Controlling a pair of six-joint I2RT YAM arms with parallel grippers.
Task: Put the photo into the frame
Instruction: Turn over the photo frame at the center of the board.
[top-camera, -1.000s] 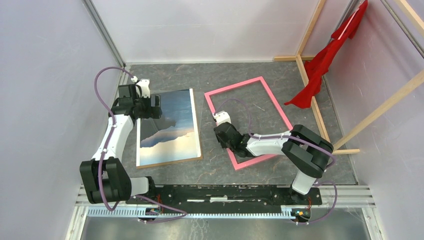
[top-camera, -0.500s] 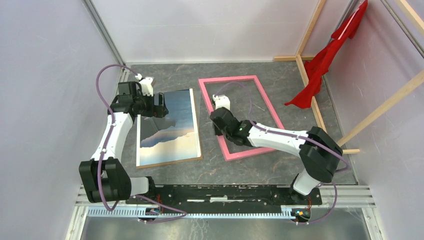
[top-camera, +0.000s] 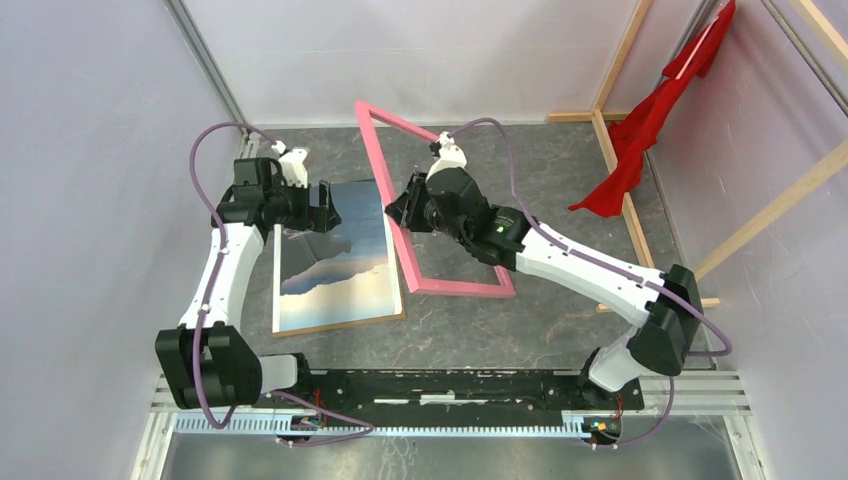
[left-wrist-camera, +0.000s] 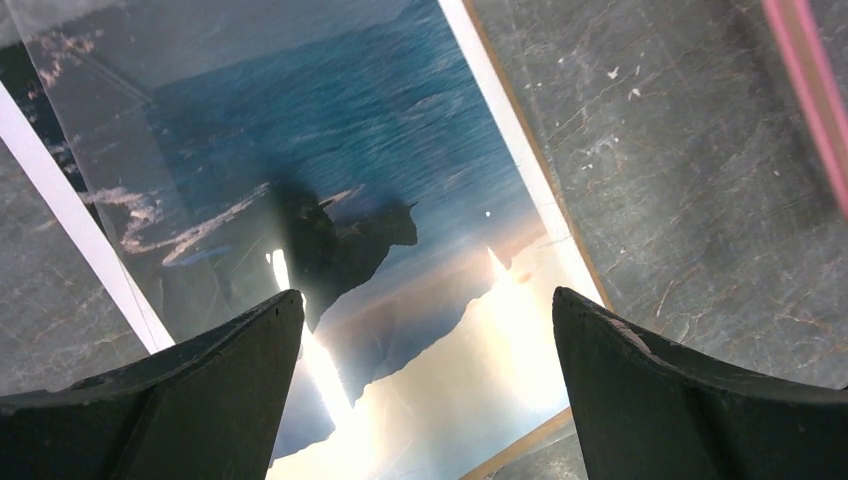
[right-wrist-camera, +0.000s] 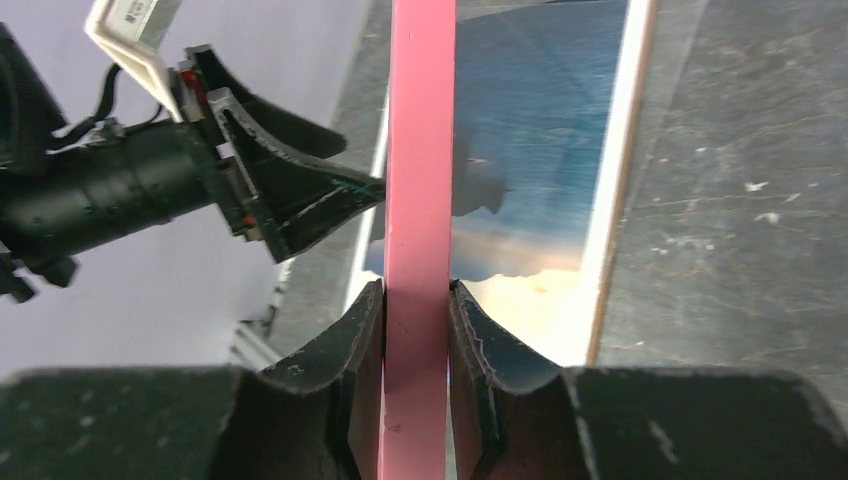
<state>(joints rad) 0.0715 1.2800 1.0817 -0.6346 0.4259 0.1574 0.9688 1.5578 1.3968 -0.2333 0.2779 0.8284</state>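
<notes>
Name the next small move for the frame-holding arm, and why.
Probably swing the frame left over the photo: the right gripper is shut on its rail, it stands tilted beside the flat photo, and the left gripper hovers open there.

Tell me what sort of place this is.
Likely a robot test cell, not a home: plain pale walls box in a grey marbled tabletop, white-and-black robot arms are bolted to its near edge, and bare wooden beams stand in the corner.
</notes>
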